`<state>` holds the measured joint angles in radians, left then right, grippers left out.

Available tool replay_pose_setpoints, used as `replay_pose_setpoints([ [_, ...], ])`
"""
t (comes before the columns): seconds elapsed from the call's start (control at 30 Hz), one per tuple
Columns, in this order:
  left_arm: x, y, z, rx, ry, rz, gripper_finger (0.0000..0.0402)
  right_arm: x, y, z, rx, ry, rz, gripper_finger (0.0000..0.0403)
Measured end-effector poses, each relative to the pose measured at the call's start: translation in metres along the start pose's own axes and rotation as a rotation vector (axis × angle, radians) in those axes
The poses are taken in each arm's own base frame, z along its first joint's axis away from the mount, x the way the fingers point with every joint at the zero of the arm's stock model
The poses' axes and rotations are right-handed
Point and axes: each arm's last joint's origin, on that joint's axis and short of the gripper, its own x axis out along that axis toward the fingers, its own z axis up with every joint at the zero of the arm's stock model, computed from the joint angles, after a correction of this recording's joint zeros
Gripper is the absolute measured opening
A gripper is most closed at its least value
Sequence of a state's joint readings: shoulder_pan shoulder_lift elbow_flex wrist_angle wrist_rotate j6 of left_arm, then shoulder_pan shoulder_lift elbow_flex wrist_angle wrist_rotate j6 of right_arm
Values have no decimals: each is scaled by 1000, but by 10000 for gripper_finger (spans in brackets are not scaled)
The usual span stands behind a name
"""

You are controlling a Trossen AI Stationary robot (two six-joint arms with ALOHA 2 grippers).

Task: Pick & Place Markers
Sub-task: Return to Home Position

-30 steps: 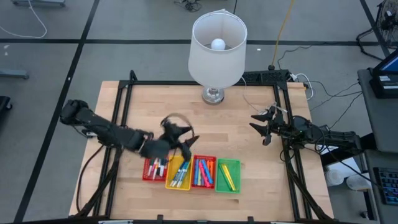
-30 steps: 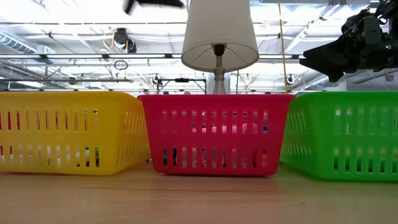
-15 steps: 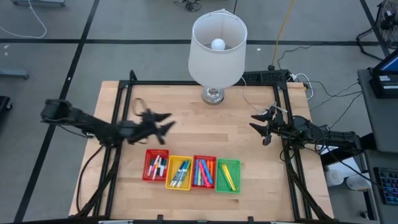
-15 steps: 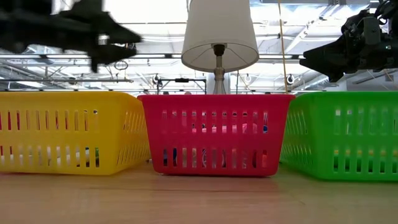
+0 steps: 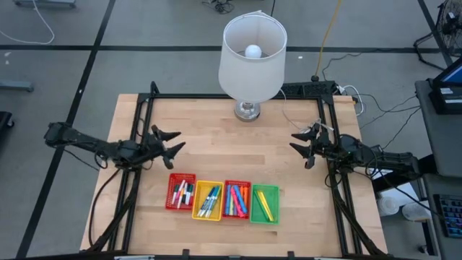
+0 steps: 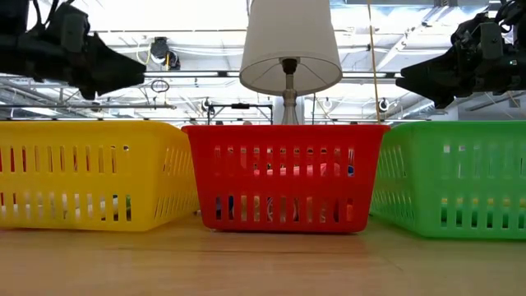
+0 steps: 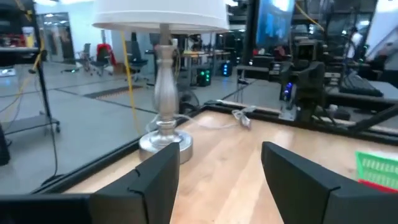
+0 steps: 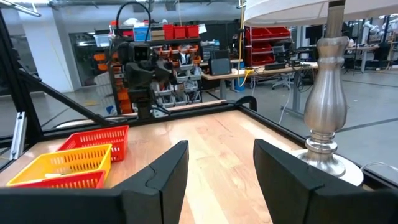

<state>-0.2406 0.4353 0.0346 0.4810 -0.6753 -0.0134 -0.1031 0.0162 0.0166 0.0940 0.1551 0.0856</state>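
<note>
the lamp point(image 5: 252, 54) stood at the back middle of the wooden desk point(image 5: 238, 155), its white shade above a silver base. the left hand point(image 5: 172, 142) hung over bare desk to the left of the lamp and forward of its base. its two fingers were spread wide with nothing between them, and in the left wrist view the gap opened toward the lamp's silver stem. the right hand point(image 5: 294, 141) hung to the right of the lamp at about the same depth, also spread and holding nothing, its fingertips pointing in toward the middle of the desk. the two hands were well apart, with the lamp's base behind the space between them. forward of the lamp, near the desk's front edge, four mesh trays sat side by side in a close row. from left to right these were the left red tray point(image 5: 171, 193), the yellow tray point(image 5: 196, 202), the second red tray point(image 5: 247, 199) and the green tray point(image 5: 274, 204). the markers point(image 5: 235, 200) lay inside these trays. the left red tray held mostly white and pink ones, the yellow tray blue and green ones, the second red tray blue, pink and orange ones, and the green tray yellow ones. in the low view the lamp rose behind the second red tray, and both hands hung above the tray rims, touching none of them.
</note>
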Motion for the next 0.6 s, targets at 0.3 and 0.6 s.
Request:
replay_pose_setpoints([
  [0.3,-9,9,-9,-3,49,9,230,0,0,0,0,-1,0,169],
  [0.6,-11,10,-18,56,131,4,230,0,0,0,0,0,0,169],
])
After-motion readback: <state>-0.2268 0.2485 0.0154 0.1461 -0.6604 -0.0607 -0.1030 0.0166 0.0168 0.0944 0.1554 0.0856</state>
